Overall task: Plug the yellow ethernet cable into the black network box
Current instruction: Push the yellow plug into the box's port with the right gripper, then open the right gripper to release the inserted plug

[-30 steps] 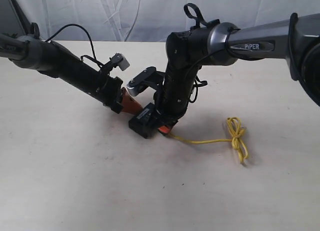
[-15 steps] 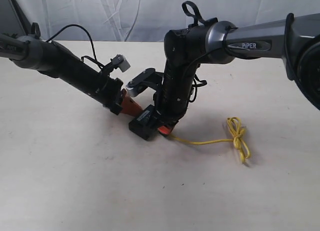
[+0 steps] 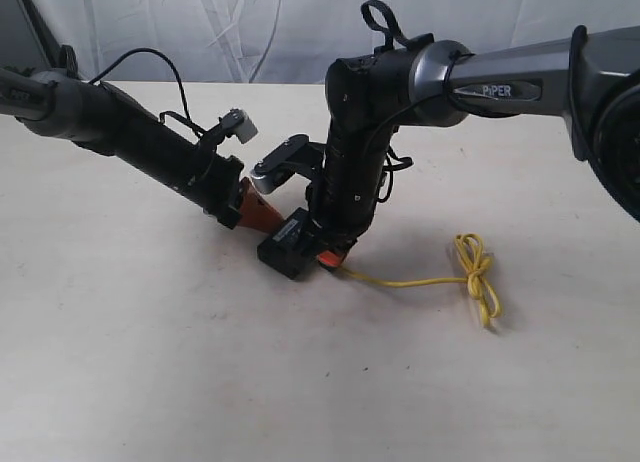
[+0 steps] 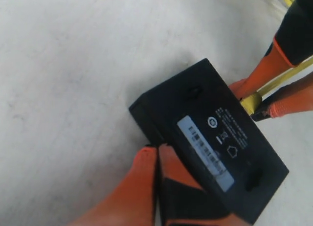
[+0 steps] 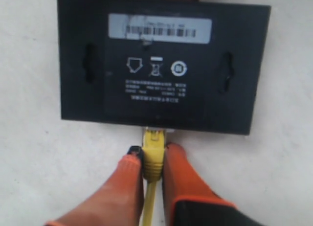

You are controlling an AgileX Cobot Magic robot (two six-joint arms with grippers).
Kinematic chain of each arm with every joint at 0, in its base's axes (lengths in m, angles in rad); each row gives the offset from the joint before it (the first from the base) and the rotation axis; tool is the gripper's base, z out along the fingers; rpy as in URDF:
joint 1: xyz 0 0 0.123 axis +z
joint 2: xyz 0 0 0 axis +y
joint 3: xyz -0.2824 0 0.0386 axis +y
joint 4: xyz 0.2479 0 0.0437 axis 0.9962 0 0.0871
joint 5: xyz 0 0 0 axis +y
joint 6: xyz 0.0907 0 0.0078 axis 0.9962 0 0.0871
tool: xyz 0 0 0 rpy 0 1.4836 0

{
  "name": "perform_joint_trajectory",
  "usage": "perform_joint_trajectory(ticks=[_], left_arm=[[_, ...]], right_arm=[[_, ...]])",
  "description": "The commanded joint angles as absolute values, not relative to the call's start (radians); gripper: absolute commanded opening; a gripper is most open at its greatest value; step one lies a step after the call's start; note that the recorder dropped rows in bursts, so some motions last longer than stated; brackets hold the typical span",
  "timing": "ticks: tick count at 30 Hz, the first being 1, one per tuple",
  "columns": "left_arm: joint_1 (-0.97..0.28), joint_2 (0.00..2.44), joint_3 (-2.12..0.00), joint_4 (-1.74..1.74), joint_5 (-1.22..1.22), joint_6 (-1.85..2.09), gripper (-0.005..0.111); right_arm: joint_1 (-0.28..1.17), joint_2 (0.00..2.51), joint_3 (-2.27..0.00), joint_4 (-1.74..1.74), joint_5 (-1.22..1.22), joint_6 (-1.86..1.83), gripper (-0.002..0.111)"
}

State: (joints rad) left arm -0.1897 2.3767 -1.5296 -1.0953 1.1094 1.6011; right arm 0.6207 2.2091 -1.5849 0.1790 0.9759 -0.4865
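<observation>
1. Two claws share the insertion step: my right claw [image 5: 152, 161], nearly closed, pinches the plug of the yellow ethernet cable [image 3: 410, 280] against the near edge of the black network box [image 5: 161, 64].
2. My left claw [image 4: 157, 156], fingers together, braces the opposite edge.
3. Next, I judge, my right claw opens and lets go of the plug.
4. Box lies label-up mid-surface [image 3: 150, 362]; cable loops lie right.

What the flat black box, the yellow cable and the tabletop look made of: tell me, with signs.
The flat black rectangular box: likely moulded plastic, matt; dull even face, printed marks, pale barcode sticker. The thin yellow cable: probably vinyl or rubbery jacket; it bends into knotted loops. The pale tabletop: unclear, perhaps laminate or painted board; matt, faintly mottled.
</observation>
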Motion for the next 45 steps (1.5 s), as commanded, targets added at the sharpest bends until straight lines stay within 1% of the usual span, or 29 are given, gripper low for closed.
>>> perform_joint_trajectory(ticks=[1, 12, 13, 14, 16, 18, 21, 22, 23, 33, 35, 38, 41, 43, 45], left_arm=[[-0.201, 2.379, -1.526, -1.098, 1.153, 1.600, 0.000], [-0.201, 2.379, -1.526, -1.098, 1.147, 1.596, 0.000], [-0.201, 2.379, -1.526, -1.098, 1.147, 1.596, 0.000], [-0.201, 2.379, -1.526, -1.098, 1.147, 1.596, 0.000], [-0.201, 2.379, -1.526, -1.098, 1.147, 1.596, 0.000], [-0.201, 2.379, -1.526, -1.098, 1.147, 1.596, 0.000], [-0.201, 2.379, -1.526, -1.098, 1.147, 1.596, 0.000], [-0.201, 2.379, -1.526, -1.098, 1.147, 1.596, 0.000], [-0.201, 2.379, -1.526, -1.100, 1.147, 1.596, 0.000], [-0.201, 2.365, -1.526, -1.091, 1.091, 1.566, 0.000], [-0.199, 2.354, -1.526, -1.078, 1.058, 1.536, 0.000], [-0.192, 2.345, -1.526, -1.096, 1.035, 1.492, 0.000], [-0.190, 2.339, -1.526, -1.103, 1.016, 1.453, 0.000], [-0.190, 2.338, -1.526, -1.103, 1.018, 1.412, 0.000], [-0.190, 2.338, -1.526, -1.111, 1.018, 1.350, 0.000]], right_arm=[[0.618, 2.207, -1.601, 0.164, 0.942, -0.495, -0.001], [0.618, 2.207, -1.601, 0.166, 0.977, -0.495, -0.001], [0.618, 2.207, -1.601, 0.166, 0.981, -0.495, 0.000], [0.618, 2.207, -1.601, 0.166, 0.981, -0.495, 0.002], [0.618, 2.207, -1.601, 0.166, 0.983, -0.495, 0.014], [0.618, 2.207, -1.601, 0.166, 0.984, -0.495, 0.032], [0.618, 2.207, -1.601, 0.166, 0.985, -0.495, 0.055], [0.618, 2.207, -1.601, 0.166, 0.985, -0.495, 0.060], [0.618, 2.207, -1.601, 0.166, 0.985, -0.495, 0.061], [0.618, 2.174, -1.601, 0.161, 1.062, -0.491, 0.061], [0.618, 2.149, -1.601, 0.121, 1.088, -0.448, 0.058], [0.618, 2.109, -1.601, 0.056, 1.131, -0.362, 0.047], [0.618, 2.079, -1.601, 0.043, 1.165, -0.312, 0.032], [0.618, 2.059, -1.601, 0.035, 1.178, -0.299, 0.017], [0.616, 2.043, -1.601, 0.014, 1.164, -0.296, -0.001]])
